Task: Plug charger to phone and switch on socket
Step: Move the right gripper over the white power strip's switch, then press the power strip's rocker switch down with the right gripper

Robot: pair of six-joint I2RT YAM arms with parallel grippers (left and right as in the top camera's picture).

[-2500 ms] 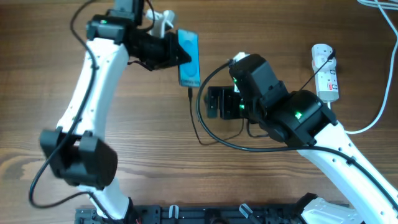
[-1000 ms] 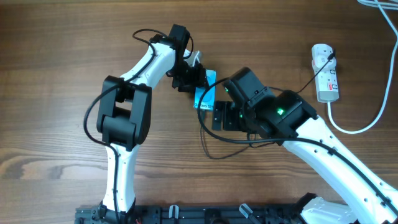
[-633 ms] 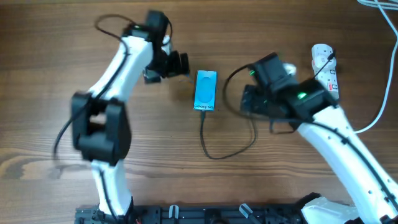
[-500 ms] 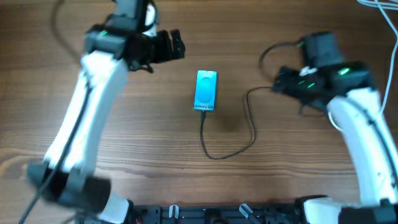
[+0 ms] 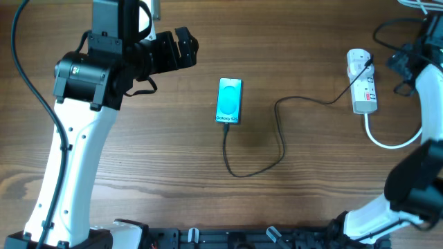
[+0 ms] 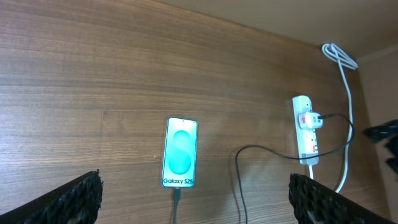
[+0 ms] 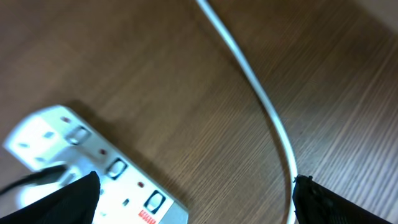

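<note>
The phone [image 5: 229, 101] lies flat mid-table with its cyan screen up, and it also shows in the left wrist view [image 6: 180, 152]. The charger [image 5: 279, 131], a thin black cable, runs from the phone's near end in a loop to a white plug on the socket [image 5: 363, 81]. My left gripper [image 5: 183, 50] is open, raised up and to the left of the phone, and holds nothing [image 6: 194, 182]. At the right edge, beside the socket, my right gripper [image 5: 400, 61] is open too. In its wrist view the right gripper [image 7: 196, 180] hangs over the table beside the socket.
The socket's thick white cord [image 5: 391, 142] curves off its near end and up the table's right edge, passing under my right gripper as the white cord [image 7: 249, 78]. A black rail [image 5: 228, 238] runs along the front edge of the wooden table [image 5: 311, 200].
My left gripper has let go of the phone, opened and pulled back up and to the left. My right arm has swung right from beside the phone to the socket. The phone has come down onto the table.
</note>
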